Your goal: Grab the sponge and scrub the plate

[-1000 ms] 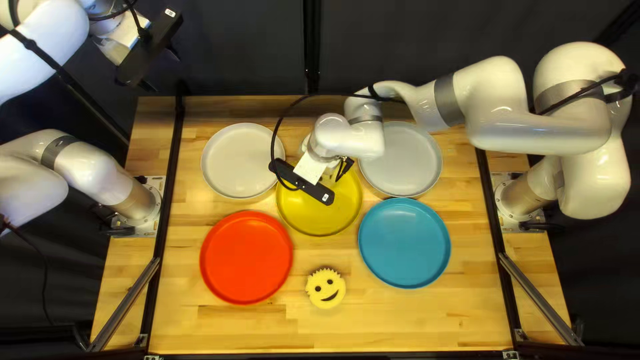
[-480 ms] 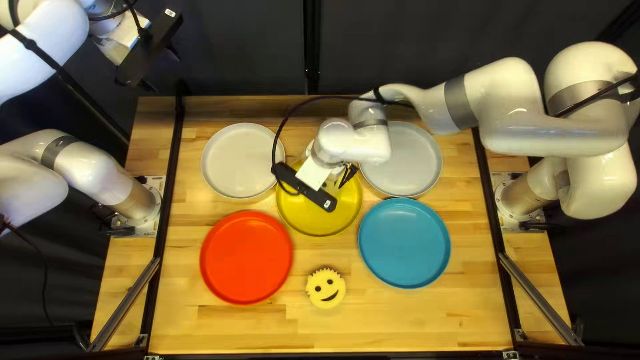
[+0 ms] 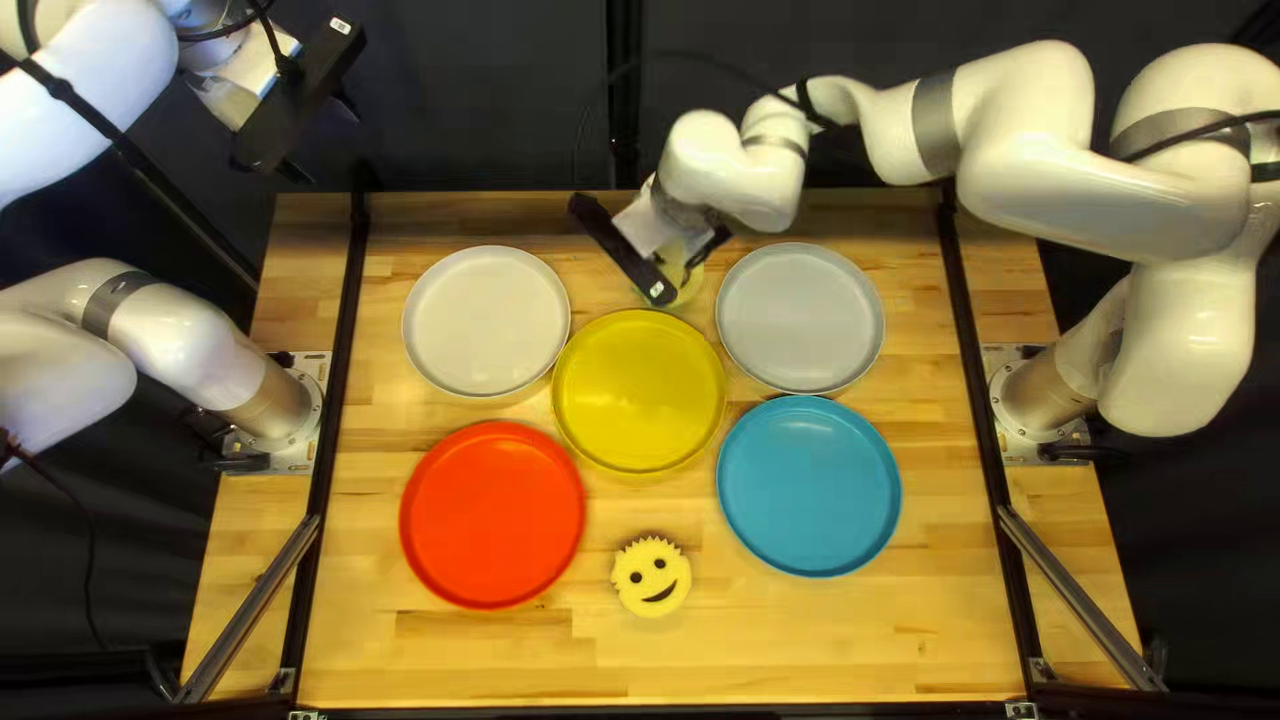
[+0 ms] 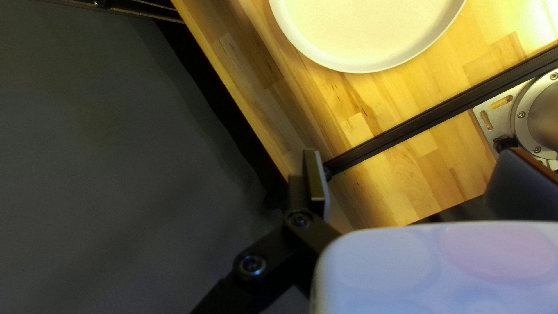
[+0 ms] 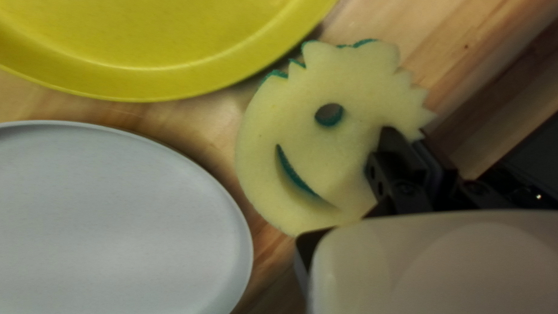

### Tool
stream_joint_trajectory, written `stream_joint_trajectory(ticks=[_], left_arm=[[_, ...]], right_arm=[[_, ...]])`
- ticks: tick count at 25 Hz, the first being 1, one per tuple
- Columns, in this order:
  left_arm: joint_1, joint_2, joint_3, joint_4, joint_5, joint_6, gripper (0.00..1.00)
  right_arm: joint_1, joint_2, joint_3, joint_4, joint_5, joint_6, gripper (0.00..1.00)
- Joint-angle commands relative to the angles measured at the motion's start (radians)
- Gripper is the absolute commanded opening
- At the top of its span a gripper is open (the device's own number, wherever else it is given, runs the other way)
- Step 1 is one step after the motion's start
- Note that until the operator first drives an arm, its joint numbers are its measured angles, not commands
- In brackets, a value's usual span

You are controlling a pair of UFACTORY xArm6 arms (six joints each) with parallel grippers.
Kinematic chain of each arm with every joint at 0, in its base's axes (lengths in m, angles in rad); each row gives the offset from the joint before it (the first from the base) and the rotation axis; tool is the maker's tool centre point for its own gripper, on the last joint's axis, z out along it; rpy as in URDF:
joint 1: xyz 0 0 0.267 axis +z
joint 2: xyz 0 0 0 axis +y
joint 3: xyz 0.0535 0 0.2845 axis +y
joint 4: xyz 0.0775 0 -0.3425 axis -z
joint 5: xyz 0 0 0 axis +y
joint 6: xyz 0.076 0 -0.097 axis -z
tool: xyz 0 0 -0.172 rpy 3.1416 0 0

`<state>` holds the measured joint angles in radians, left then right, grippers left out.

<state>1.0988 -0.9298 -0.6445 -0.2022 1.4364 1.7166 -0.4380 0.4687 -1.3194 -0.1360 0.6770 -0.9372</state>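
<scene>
1. The right arm has drawn back past the yellow plate, farward.
2. Left fingers: spread, well apart from that plate.
3. Right fingers pinch the roundish sponge by its edge, beyond the plate; scrubbing it probably needs a nearward move.

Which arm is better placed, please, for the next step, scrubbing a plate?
Right, most likely: the right gripper holds a sponge near the yellow plate and the grey plate. The left gripper holds no sponge and hangs beyond the table.
</scene>
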Motion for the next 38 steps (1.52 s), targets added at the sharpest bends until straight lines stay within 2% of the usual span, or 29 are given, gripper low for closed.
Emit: stream_joint_trajectory(ticks=[1,3,4,8,11,13,14,15,19,25,29,31,38], left_arm=[[0.000,0.000,0.000,0.000,0.000,0.000,1.00],[0.000,0.000,0.000,0.000,0.000,0.000,1.00],[0.000,0.000,0.000,0.000,0.000,0.000,1.00],[0.000,0.000,0.000,0.000,0.000,0.000,1.00],[0.000,0.000,0.000,0.000,0.000,0.000,1.00],[0.000,0.000,0.000,0.000,0.000,0.000,1.00],[0.000,0.000,0.000,0.000,0.000,0.000,1.00],[0.000,0.000,0.000,0.000,0.000,0.000,1.00],[0.000,0.000,0.000,0.000,0.000,0.000,1.00],[0.000,0.000,0.000,0.000,0.000,0.000,1.00],[0.000,0.000,0.000,0.000,0.000,0.000,1.00],[0.000,0.000,0.000,0.000,0.000,0.000,1.00],[0.000,0.000,0.000,0.000,0.000,0.000,1.00]], right_arm=[[-0.055,-0.016,0.009,-0.006,0.032,0.030,1.00],[-0.088,-0.073,0.068,0.006,0.044,0.032,1.00],[-0.117,-0.146,0.141,0.021,0.057,0.029,1.00],[-0.170,-0.321,0.284,0.061,0.127,0.048,1.00],[-0.195,-0.493,0.406,0.068,0.198,0.092,1.00],[-0.204,-0.573,0.443,0.069,0.261,0.122,1.00],[-0.213,-0.652,0.480,0.066,0.310,0.140,1.00],[-0.214,-0.668,0.486,0.064,0.324,0.151,1.00],[-0.264,-0.892,0.557,0.047,0.500,0.184,1.00],[-0.320,-1.086,0.553,0.002,0.720,0.204,1.00],[-0.377,-1.203,0.497,-0.034,0.886,0.188,1.00],[-0.441,-1.268,0.505,-0.033,0.924,0.136,1.00],[-0.441,-1.268,0.505,-0.033,0.924,0.136,1.00]])
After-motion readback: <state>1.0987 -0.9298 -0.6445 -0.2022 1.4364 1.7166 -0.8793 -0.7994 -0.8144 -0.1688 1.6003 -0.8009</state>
